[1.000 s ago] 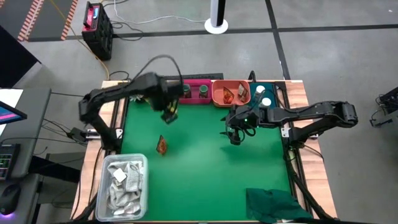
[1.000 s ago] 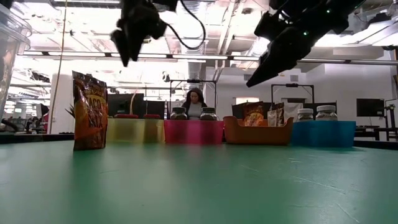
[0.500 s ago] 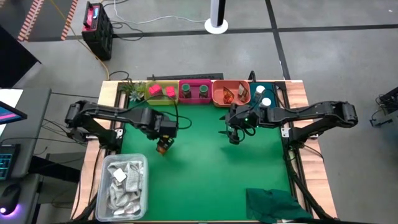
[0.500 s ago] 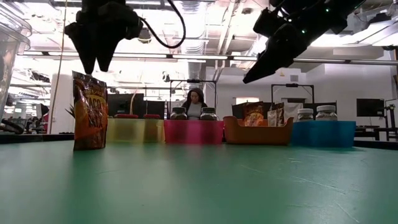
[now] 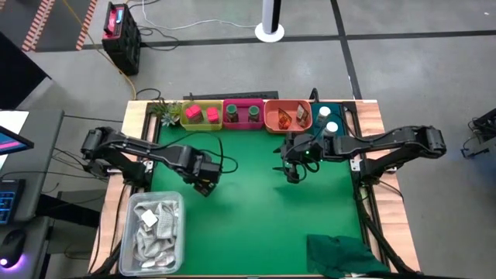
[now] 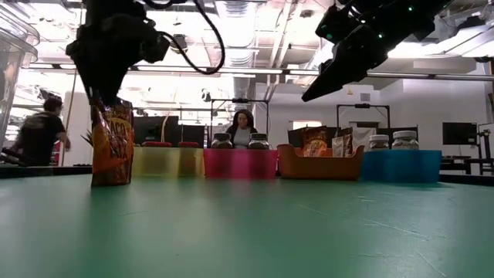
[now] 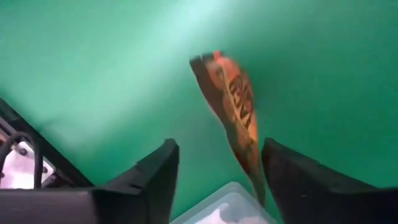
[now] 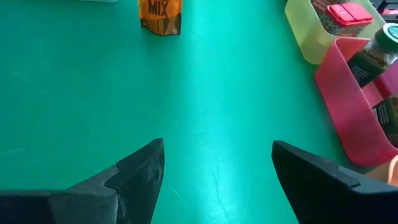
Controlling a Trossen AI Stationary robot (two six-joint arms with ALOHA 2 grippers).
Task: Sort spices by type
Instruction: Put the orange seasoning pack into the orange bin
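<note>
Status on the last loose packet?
Left pincer open, straddling the upright orange-brown packet on the green mat. Right pincer open, hovering mid-table, empty. Nothing in the way.

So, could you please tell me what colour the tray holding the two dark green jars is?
Pink; the tray shows best in the low view.

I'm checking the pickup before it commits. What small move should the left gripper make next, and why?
Probably lower a little and shut. The left gripper is open right above the orange-brown packet, which stands upright on the green mat, its top edge between the fingers but not yet clamped. The right gripper hangs open mid-table.
</note>
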